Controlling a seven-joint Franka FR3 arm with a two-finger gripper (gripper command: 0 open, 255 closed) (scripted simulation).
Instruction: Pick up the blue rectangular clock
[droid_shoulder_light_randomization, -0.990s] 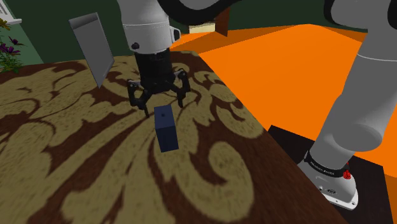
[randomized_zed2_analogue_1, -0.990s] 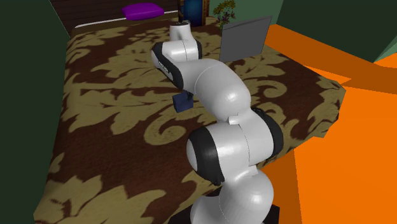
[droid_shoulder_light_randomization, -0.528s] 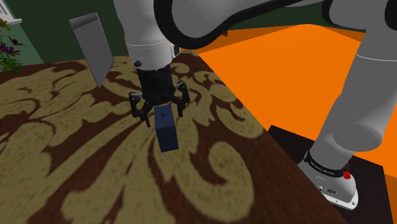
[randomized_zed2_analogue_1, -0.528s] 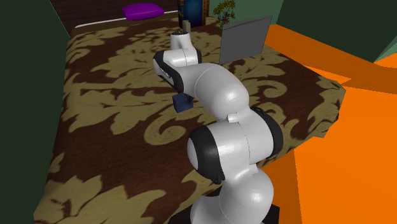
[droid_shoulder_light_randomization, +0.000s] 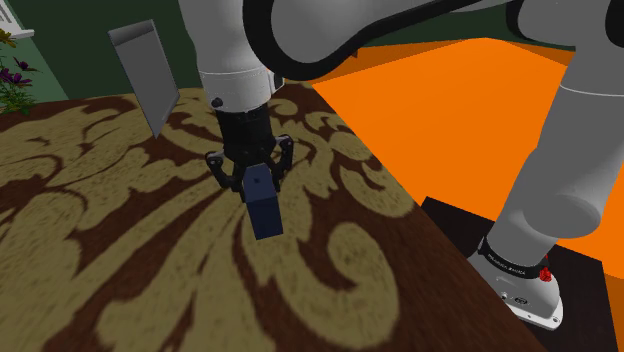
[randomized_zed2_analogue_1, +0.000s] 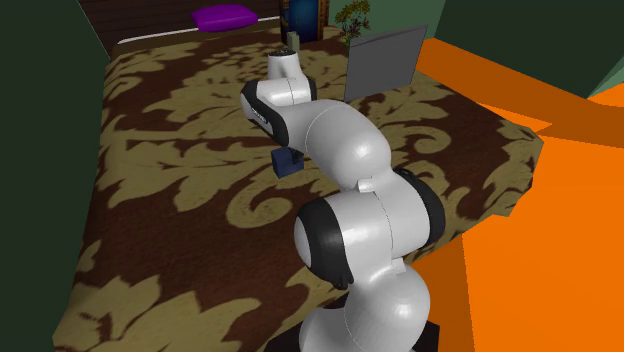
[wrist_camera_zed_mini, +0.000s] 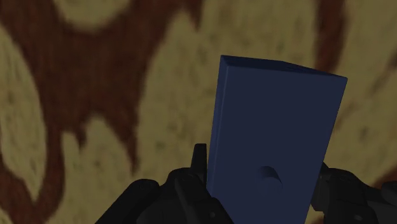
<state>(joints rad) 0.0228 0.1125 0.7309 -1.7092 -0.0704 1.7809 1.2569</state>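
Jaws clamp the dark blue rectangular box of a clock (droid_shoulder_light_randomization: 263, 205) in the shoulder view. One black finger presses each long side at its far end, under the white arm (droid_shoulder_light_randomization: 235, 50). The clock sits on what looks like a wide brown bed (droid_shoulder_light_randomization: 90, 260) with a tan leaf pattern, well in from the edge that borders the orange floor (droid_shoulder_light_randomization: 440, 110). A grey flat panel (droid_shoulder_light_randomization: 145, 75) stands tilted well behind it.

In the second exterior view the clock (randomized_zed2_analogue_1: 288, 160) shows as a small blue corner beside the arm's white links. It is about mid-bed, well apart from the purple cushion (randomized_zed2_analogue_1: 225, 16) at the far end.

In the wrist view the clock (wrist_camera_zed_mini: 273, 140) sits between the two fingers (wrist_camera_zed_mini: 200, 167), which touch its sides. Its broad face is plain apart from a small round dimple (wrist_camera_zed_mini: 270, 175) near the grip. No dial, brand or writing can be read on it.

Judging by its sharp edges and flat faces, the clock should be stiff and probably light, but smooth enough to slip. Holding it by the long sides suits it. Since the grip sits near one end, the free end may swing on lifting.
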